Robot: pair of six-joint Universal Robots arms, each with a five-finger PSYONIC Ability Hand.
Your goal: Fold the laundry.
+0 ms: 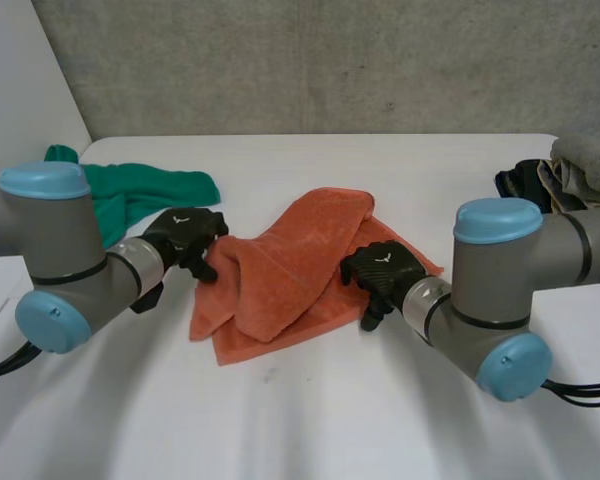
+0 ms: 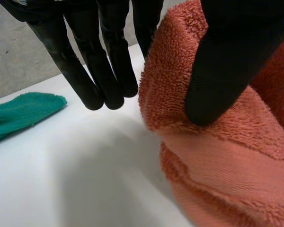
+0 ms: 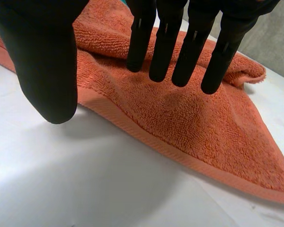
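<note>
- White table (image 1: 310, 420): smooth and flat, with a grey concrete wall (image 1: 310, 60) behind it.
- Two arms: grey tubes with light-blue caps. The left arm (image 1: 60, 250) comes in from the left and the right arm (image 1: 500, 290) from the right.
- Orange towel (image 1: 290, 265): thick looped terry with a flat woven hem. It lies crumpled mid-table between the hands, with a loose fold humped across it and its corners sticking out.
- Green towel (image 1: 145, 190): also terry, bunched at the back left of the table, well apart from the orange one.
- Pile of clothes (image 1: 570, 170): dark and grey, heaped at the back right edge.
- Left hand (image 1: 185, 238): black, at the orange towel's left edge. The head view shows only its back.
- Its wrist view shows the fingers (image 2: 104, 61) straight, with tips over bare table just beside the raised towel edge. The thumb (image 2: 227, 66) lies against the fluffy fold on the other side. The towel edge is between them, so the hand reads as holding it.
- That wrist view also shows a tip of the green towel beyond the fingertips.
- Right hand (image 1: 380, 272): black, at the towel's right side.
- Its wrist view shows the fingers (image 3: 170, 42) straight and spread loosely over the terry. The thumb (image 3: 45, 61) hangs over bare table just off the hem. The hand is released and grips nothing.
- The hem's ribbed weave is clear in the right wrist view, and the head view shows it as a plain edge.
</note>
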